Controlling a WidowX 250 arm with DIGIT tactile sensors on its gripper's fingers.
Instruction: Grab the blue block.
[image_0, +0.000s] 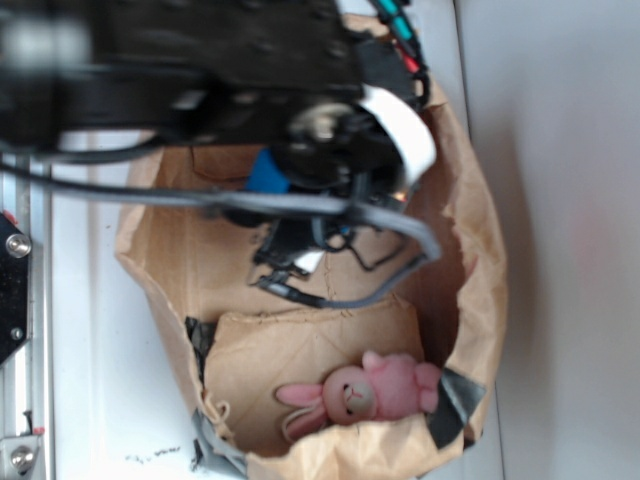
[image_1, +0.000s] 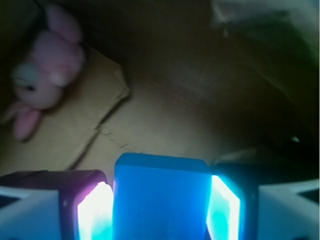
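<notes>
The claw (image_1: 161, 210) grips the smooth, flat-faced blue block (image_1: 161, 200) above creased brown paper (image_1: 165, 115).

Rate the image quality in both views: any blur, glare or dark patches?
Exterior: the arm is smeared with blur across the top, while the pink bunny stays fairly sharp. Wrist: the fingers glow overexposed on either side of the blue block, and the bag interior behind is dark and soft.
</notes>
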